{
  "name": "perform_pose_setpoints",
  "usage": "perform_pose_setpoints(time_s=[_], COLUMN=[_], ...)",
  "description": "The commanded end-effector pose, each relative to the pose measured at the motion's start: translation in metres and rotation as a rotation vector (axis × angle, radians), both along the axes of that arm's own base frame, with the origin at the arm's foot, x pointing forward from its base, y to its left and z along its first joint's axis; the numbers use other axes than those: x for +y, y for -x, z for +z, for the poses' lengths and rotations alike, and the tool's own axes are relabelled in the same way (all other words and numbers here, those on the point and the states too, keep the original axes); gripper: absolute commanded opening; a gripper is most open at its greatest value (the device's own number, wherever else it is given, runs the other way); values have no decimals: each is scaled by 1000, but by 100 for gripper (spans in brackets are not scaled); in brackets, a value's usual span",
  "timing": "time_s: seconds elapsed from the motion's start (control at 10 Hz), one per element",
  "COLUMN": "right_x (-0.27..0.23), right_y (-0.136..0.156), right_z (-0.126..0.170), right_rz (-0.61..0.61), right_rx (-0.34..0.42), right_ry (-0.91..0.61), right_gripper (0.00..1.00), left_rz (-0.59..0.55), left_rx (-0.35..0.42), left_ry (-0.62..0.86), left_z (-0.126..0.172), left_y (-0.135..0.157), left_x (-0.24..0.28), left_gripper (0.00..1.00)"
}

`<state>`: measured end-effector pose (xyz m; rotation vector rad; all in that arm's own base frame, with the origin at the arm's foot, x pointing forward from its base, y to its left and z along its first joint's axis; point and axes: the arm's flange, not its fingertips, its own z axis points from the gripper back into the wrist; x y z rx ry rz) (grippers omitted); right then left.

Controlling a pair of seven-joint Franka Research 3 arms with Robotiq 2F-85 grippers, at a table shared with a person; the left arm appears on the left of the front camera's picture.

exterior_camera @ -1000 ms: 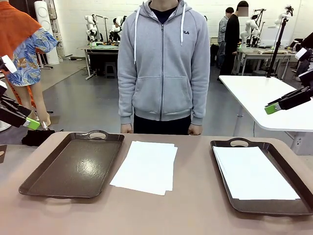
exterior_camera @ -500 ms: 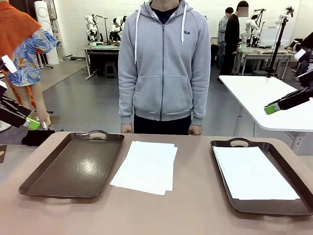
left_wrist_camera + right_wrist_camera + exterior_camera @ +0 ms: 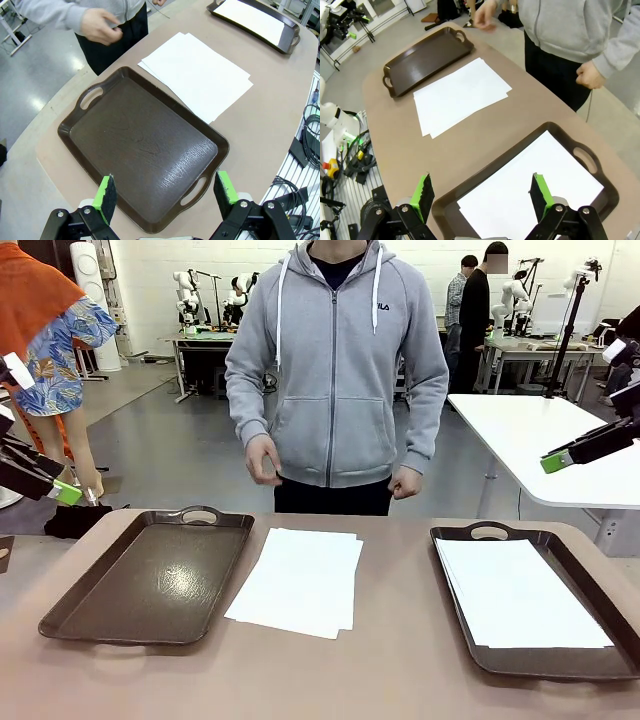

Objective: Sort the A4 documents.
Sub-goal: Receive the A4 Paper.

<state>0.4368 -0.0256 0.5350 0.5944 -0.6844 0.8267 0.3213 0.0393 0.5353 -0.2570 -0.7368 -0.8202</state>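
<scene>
Left tool (image 3: 165,190) and right tool (image 3: 483,192) stood open, empty. Sheets (image 3: 300,580), tray (image 3: 455,532) at their 3 o'clock: judged light, limp, slick; pinch a corner.

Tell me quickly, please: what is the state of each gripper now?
Left gripper: open, holding nothing.
Right gripper: open, holding nothing.

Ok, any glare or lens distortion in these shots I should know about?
Front view: ceiling light glares off the empty tray; the loose sheets are bright white, no print readable. Left wrist view: wide-angle bending curves the edges of the table, with a sheen on that tray. Right wrist view: same curving, tabletop things sharp.
</scene>
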Motion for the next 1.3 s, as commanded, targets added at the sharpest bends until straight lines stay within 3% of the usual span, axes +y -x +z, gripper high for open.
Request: perform_pose_setpoints(time_s=[0.0, 1.2], right_x=[0, 0], right_y=[1, 1], right_z=[0, 0], right_rz=[3, 3], right_rx=[-4, -4], right_ry=[0, 0], right_gripper=[100, 100], left_rz=[-4, -4], left_rx=[1, 1], left_ry=[10, 10], left_z=[-1, -1], left_y=[0, 0], left_x=[1, 1], left_gripper=[100, 100])
